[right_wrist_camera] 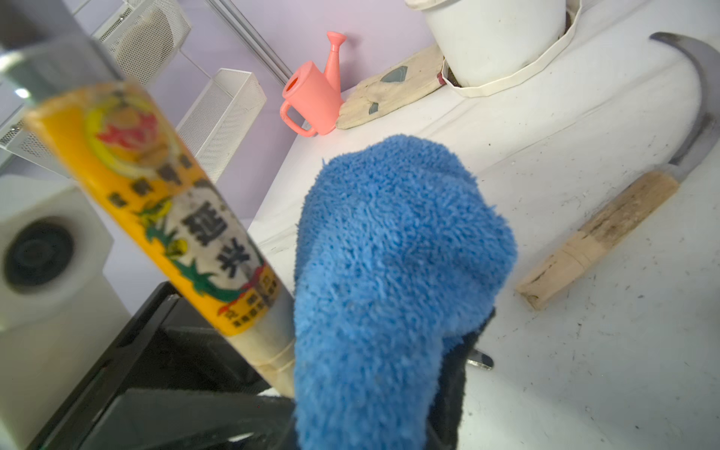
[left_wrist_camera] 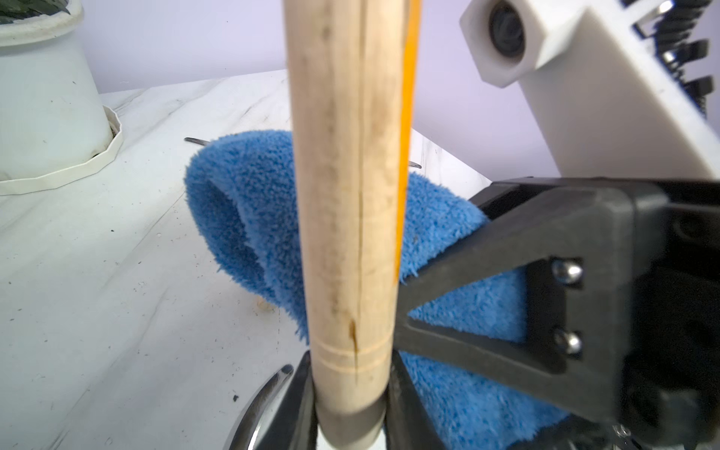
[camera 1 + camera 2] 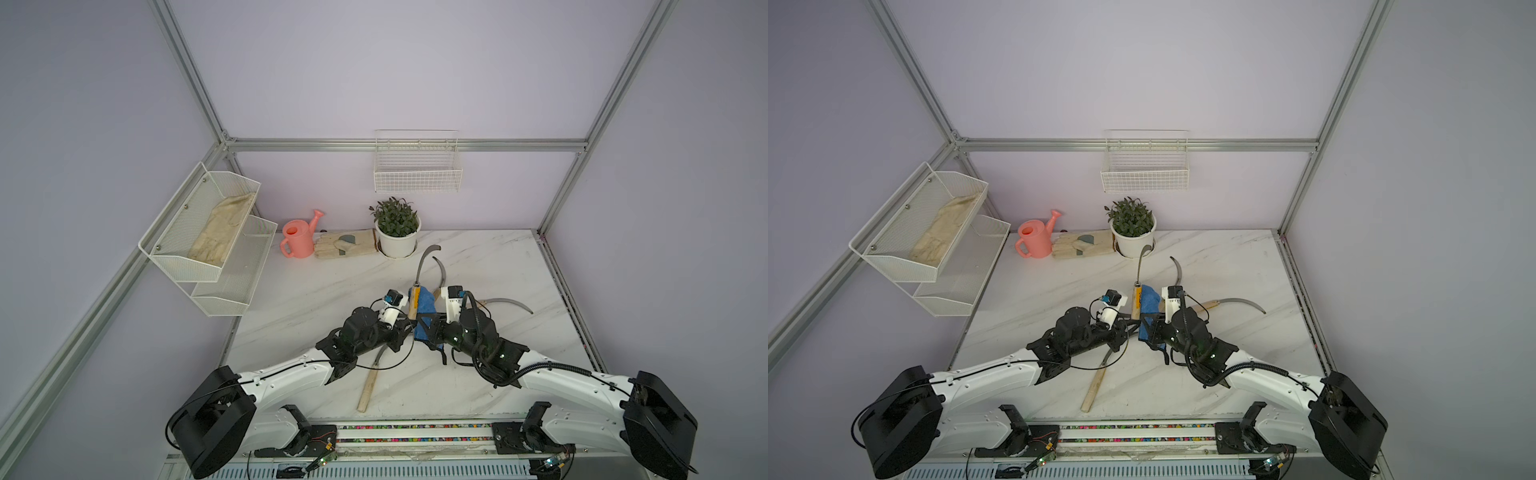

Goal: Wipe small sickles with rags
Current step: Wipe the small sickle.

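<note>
While the left pincer (image 2: 348, 397) grips a small sickle (image 3: 413, 297) upright over the bench (image 3: 332, 299), the right pincer (image 1: 362, 405) holds the blue rag (image 3: 424, 302) just beside it, an upward stroke along the blade (image 3: 424, 261) seemingly next.

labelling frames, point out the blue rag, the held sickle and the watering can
blue rag (image 1: 389, 253), right wrist view, fluffy middle
held sickle (image 2: 346, 195), left wrist view, wooden handle
watering can (image 3: 298, 243), in a top view, pink body

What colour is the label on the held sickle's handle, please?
Orange-yellow label, clearest in right wrist view.
</note>
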`<state>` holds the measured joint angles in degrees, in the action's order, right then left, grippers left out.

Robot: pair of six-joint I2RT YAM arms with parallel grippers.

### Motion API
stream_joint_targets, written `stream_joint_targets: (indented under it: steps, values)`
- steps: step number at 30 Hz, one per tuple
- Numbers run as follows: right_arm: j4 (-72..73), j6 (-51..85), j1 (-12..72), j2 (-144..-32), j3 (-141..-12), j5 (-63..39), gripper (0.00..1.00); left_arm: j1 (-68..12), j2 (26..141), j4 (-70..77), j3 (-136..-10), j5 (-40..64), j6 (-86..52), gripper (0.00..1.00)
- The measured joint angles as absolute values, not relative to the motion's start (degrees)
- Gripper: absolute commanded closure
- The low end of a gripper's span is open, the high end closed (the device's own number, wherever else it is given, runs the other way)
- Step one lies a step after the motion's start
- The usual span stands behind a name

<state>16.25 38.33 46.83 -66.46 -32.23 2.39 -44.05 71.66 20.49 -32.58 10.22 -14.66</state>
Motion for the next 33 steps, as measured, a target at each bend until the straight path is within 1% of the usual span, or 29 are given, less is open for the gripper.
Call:
stream_joint_targets:
  steps: [6, 14, 19, 24, 30, 33]
  values:
    - [15.4, 37.4, 45.4, -63.3, -33.4, 0.5, 1.00, -44.1, 72.4, 20.9, -32.7, 10.7, -13.9, 1.00]
    - [15.2, 37.1, 42.0, -60.7, -38.3, -3.2, 1.00, -44.1, 74.1, 20.4, -32.7, 10.7, -13.9, 1.00]
    - [15.0, 36.7, 42.0, -60.2, -39.2, -2.9, 1.00, -44.1, 74.1, 20.0, -32.7, 10.9, -13.9, 1.00]
    - [15.3, 34.7, 40.5, -58.3, -35.1, -0.3, 1.00, -44.1, 74.1, 19.0, -32.7, 11.6, -13.8, 1.00]
    - [17.2, 32.3, 33.0, -53.6, -26.6, 0.4, 1.00, -44.3, 74.8, 18.1, -32.9, 14.7, -12.9, 1.00]
    - [19.6, 31.3, 32.1, -53.5, -25.1, -0.2, 1.00, -44.5, 77.0, 17.2, -34.5, 17.5, -12.2, 1.00]
